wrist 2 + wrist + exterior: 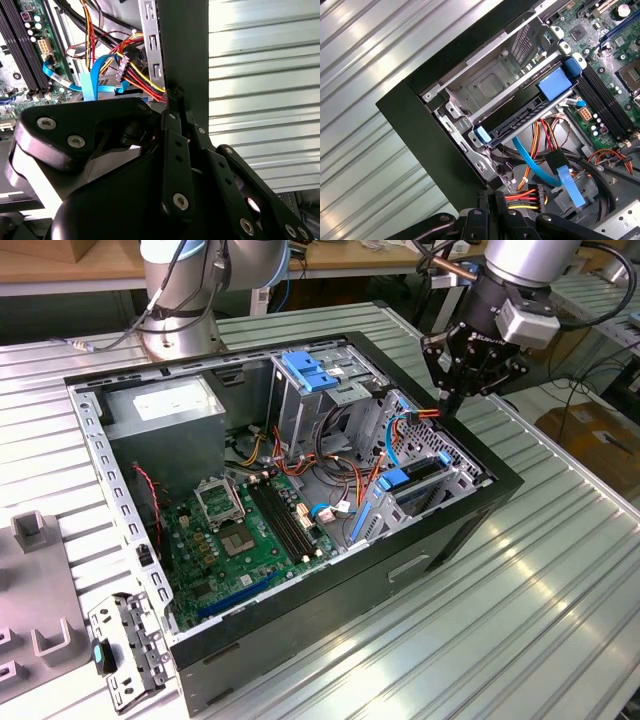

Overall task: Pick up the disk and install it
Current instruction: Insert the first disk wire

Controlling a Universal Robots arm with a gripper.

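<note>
The gripper (447,405) hangs over the open computer case's (300,635) rim on the exterior view's right, just above orange cables (422,414). The green motherboard (250,535) lies bare inside.

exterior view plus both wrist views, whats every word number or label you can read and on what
None can be quoted as it reads.
White sticker on the grey box: print too small to read.
Gripper body: short white lettering, too blurred to read.
Motherboard: fine white markings, too small to read.
</note>
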